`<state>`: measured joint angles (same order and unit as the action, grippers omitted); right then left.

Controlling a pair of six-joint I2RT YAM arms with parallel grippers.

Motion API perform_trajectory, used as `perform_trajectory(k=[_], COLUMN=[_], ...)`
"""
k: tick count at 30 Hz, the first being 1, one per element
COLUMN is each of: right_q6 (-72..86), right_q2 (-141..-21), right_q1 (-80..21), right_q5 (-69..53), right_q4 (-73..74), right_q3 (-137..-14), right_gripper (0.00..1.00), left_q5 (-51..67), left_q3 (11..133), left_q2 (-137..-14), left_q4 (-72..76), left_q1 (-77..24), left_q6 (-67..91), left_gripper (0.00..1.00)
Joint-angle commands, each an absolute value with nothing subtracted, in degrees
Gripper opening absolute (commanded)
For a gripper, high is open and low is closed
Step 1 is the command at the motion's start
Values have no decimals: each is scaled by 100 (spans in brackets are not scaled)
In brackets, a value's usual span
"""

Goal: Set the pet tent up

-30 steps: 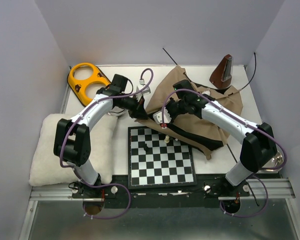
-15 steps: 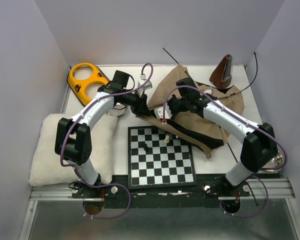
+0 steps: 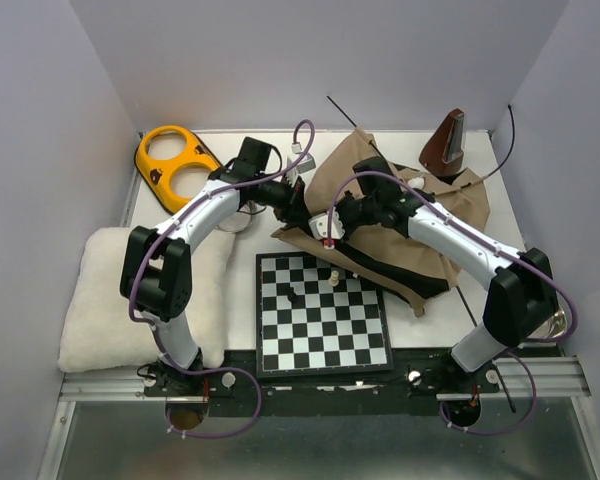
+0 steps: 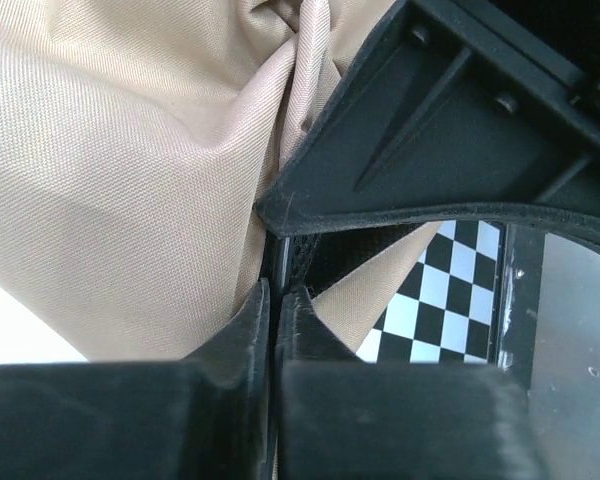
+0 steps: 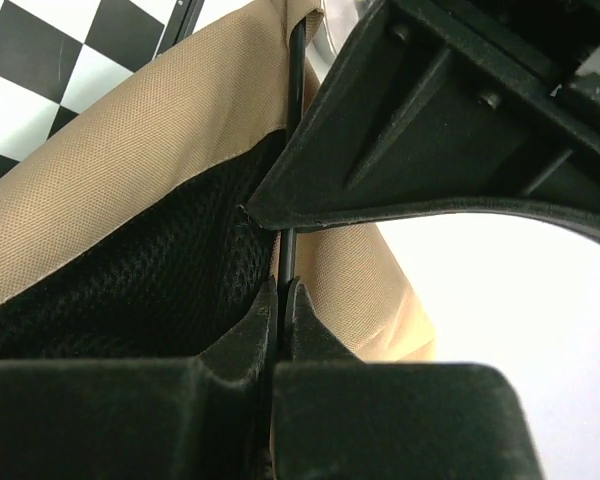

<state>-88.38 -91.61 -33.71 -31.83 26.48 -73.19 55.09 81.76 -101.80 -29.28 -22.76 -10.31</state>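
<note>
No legible text, labels, brands or numbers visible.

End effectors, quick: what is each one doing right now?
Left end effector: closed, pinching the pet tent fabric.
Right end effector: closed on the tent's thin black pole.

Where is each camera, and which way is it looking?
Top external: above and behind the robot, looking down at the table; the left arm and right arm show, with their bases at the bottom.
Left wrist: on the left arm, looking along the left fingers at the pet tent and its tan fabric.
Right wrist: on the right arm, looking along the right fingers at the tent's black lining and a thin pole.
Shared: all three see the pet tent and the chessboard.
</note>
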Motion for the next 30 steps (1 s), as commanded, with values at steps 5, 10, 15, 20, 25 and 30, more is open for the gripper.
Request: perform_trajectory(k=[5,10,15,20,25,30], right_q6=[-7683,-6866,-4760,-2026,188,2579], right_q2=[-8798,-8544,-8332,-8244,-8165,-8305], right_q1=[-3349,-3349,-3340,-3252,-3015,-2638], right_q5=[-3199,-3366,-3489,-3375,-3506,-3963], right_q4=[2364,2364,1988,1942,2144,2171], right_q3=[-7594,-7559,-8006,-8866,-9623,-10361], right_gripper=[22,62,67,74,80,88], left_q5=[5221,5098,4756,4615,4438,4570], left_q3=[8358,8393,8297,8586,8640,8543], left_q2=[-10336,-10231,-10142,-10353,-10354,-10230], left_q4=[-3532,-3946,-4087,-4376,-4895,-5237], left_q1=[-1882,-1547,-1407,-1117,-1029,-818], left_q6=[-1502,-1941,-2311,-2662,-3663,-4585], left_gripper=[0,0,0,0,0,3])
